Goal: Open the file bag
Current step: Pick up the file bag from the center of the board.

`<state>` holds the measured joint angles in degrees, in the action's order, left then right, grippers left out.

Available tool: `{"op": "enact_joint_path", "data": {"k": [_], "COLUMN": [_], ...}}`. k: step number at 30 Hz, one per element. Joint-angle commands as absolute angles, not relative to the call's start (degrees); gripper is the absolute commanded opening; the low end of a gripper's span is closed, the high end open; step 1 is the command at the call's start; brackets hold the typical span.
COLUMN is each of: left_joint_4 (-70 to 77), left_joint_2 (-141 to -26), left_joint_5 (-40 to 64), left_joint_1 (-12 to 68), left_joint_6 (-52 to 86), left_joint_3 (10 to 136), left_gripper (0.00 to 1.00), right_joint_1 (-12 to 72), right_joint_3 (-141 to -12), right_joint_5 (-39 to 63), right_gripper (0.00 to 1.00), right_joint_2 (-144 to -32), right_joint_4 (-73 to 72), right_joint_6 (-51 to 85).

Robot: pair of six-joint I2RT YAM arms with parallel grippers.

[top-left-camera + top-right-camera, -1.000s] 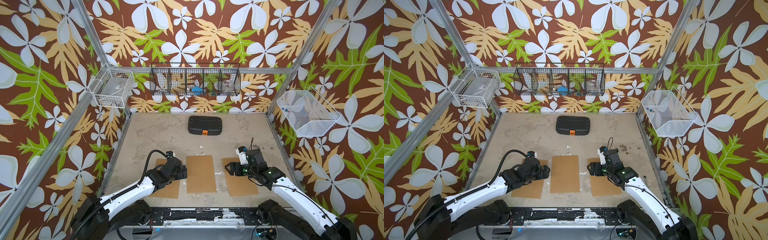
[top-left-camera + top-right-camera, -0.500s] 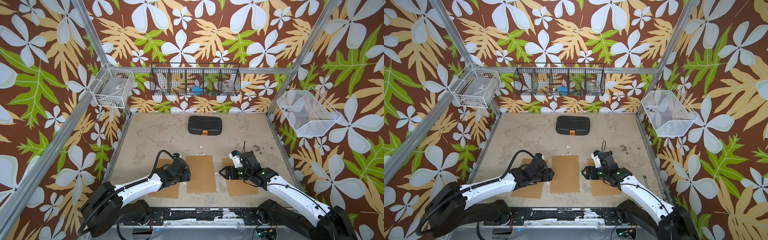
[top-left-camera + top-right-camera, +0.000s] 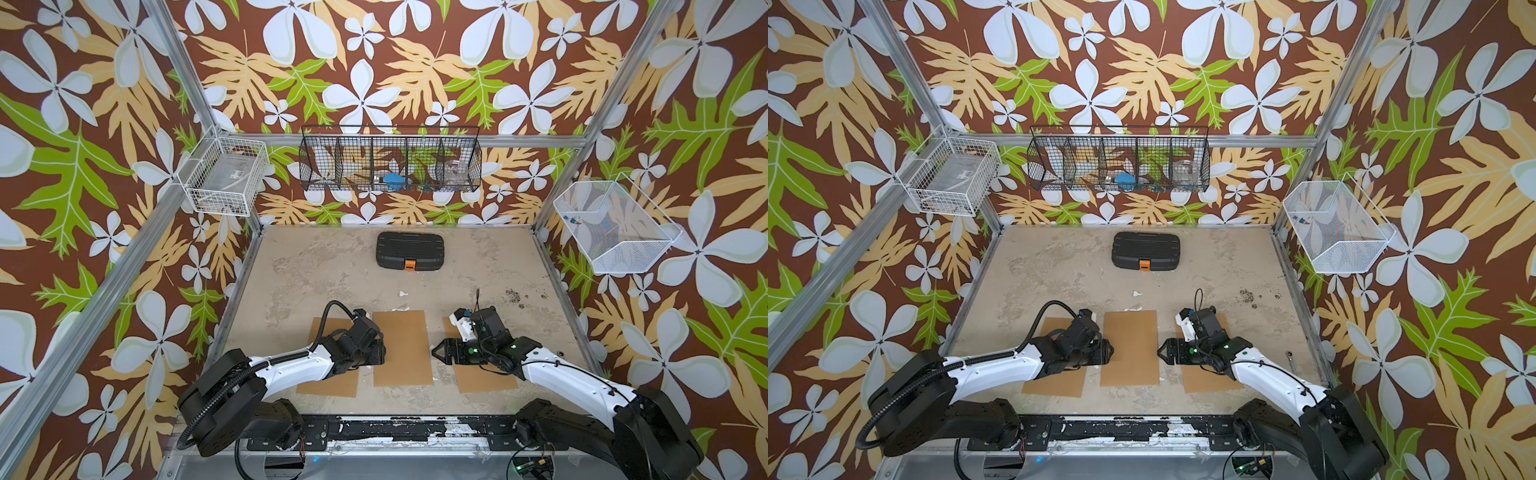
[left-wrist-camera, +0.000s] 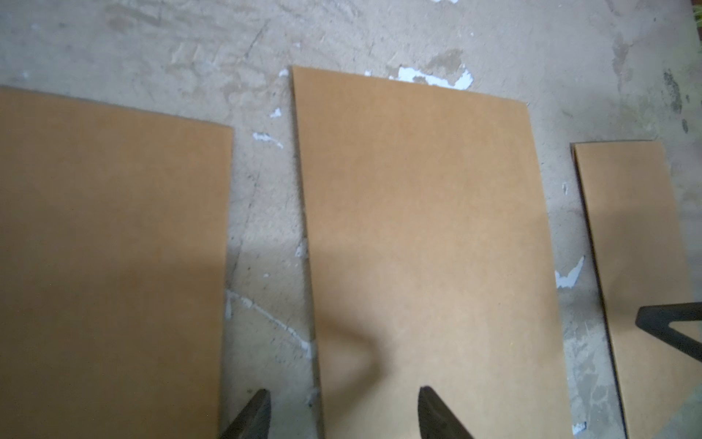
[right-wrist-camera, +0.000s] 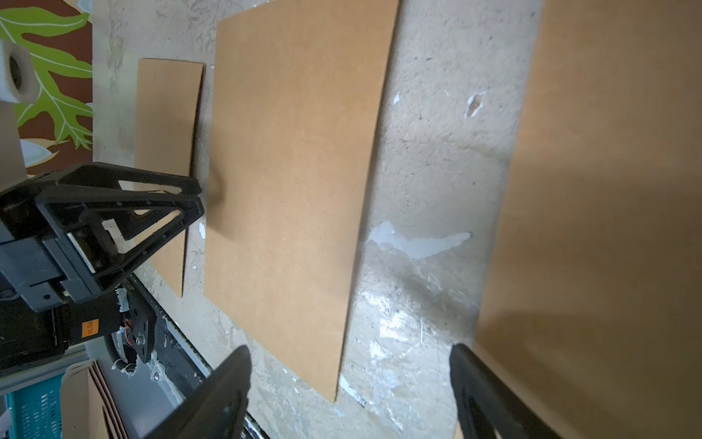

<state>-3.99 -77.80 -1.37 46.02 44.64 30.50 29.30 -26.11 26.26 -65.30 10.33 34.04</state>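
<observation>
Three flat brown file bags lie side by side near the table's front. The middle file bag (image 3: 402,349) (image 3: 1129,347) (image 4: 425,228) (image 5: 296,152) lies between my two grippers. My left gripper (image 3: 382,353) (image 3: 1111,351) (image 4: 343,395) (image 5: 199,201) is open and low, its jaws straddling the middle bag's left edge. My right gripper (image 3: 434,353) (image 3: 1159,352) (image 5: 349,349) is open wide, pointing left over the bare strip between the middle bag and the right file bag (image 3: 486,380) (image 5: 607,190). Neither holds anything. My left arm partly covers the left file bag (image 3: 332,382) (image 4: 114,247).
A shut black case (image 3: 409,250) with an orange latch sits at the back of the table. A black wire basket (image 3: 390,160) hangs on the back wall. White wire baskets (image 3: 226,178) (image 3: 611,226) hang on the side walls. Metal frame posts edge the table.
My left gripper has moved right to the middle bag's left edge and its jaws have narrowed. My right gripper has moved left and lower toward the bag's right edge.
</observation>
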Motion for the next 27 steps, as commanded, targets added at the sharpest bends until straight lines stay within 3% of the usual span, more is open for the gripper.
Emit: {"op": "enact_joint_path", "data": {"k": [1,18,27], "left_joint_4": [-4.44,-3.63,-3.69], "left_joint_2": [-79.06,-82.0,-82.61], "left_joint_5": [-0.33,-0.43,-0.75], "left_joint_1": [46.05,46.08,46.14], "left_joint_6": [45.0,45.9,46.45], "left_joint_3": [29.71,27.87,27.25], "left_gripper": [0.63,0.55,0.53], "right_joint_1": [29.66,29.88,29.88], "right_joint_3": [-25.81,-24.26,-23.65], "right_joint_5": [28.32,33.66,42.97], "right_gripper": [0.83,0.82,0.82], "right_joint_2": [-67.05,-77.39,-82.1], "right_joint_4": [6.3,-3.67,-12.35], "right_joint_6": [34.3,35.07,37.69]}}
